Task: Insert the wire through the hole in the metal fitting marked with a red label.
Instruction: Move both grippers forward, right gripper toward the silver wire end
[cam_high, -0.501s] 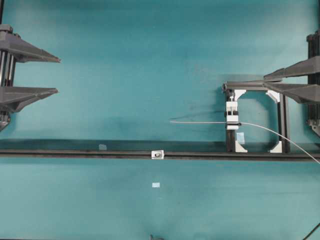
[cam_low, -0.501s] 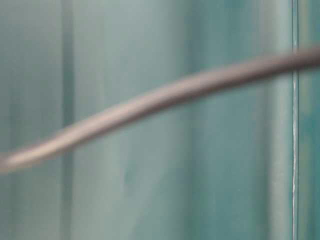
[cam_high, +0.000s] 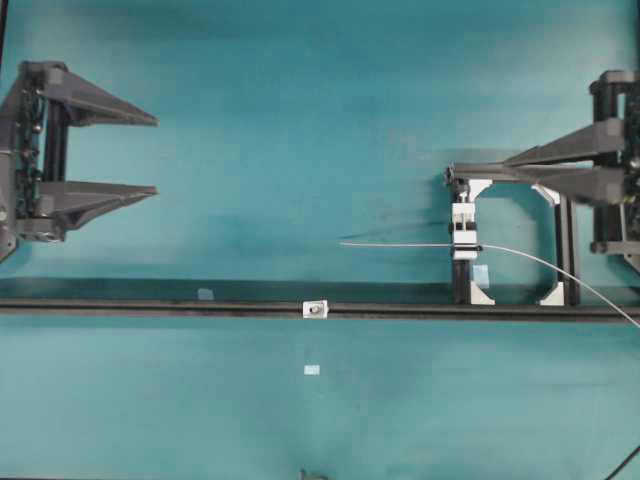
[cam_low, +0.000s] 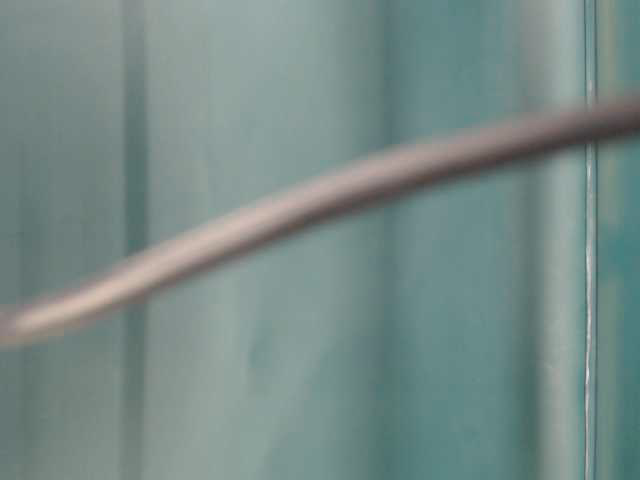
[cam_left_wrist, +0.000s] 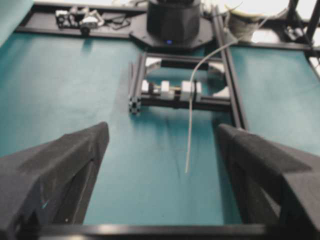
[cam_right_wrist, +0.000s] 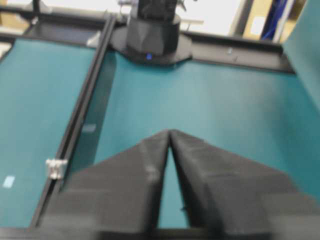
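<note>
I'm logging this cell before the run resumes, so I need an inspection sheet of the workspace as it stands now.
Surface: teal mat, bare in the middle.
Job's things: wire runs through the white clamp on the black frame, free end lying toward the left; metal fitting sits on the black rail, its hole unthreaded.
Clutter: small pale tape squares on the mat.
End effectors: left end effector open, holding nothing; right end effector fingertips together, holding nothing, above the frame.
Cables: a dark cable in the overhead view's bottom-right corner, beyond the wire.
Surroundings: arm bases and outer framing in the wrist views.
</note>
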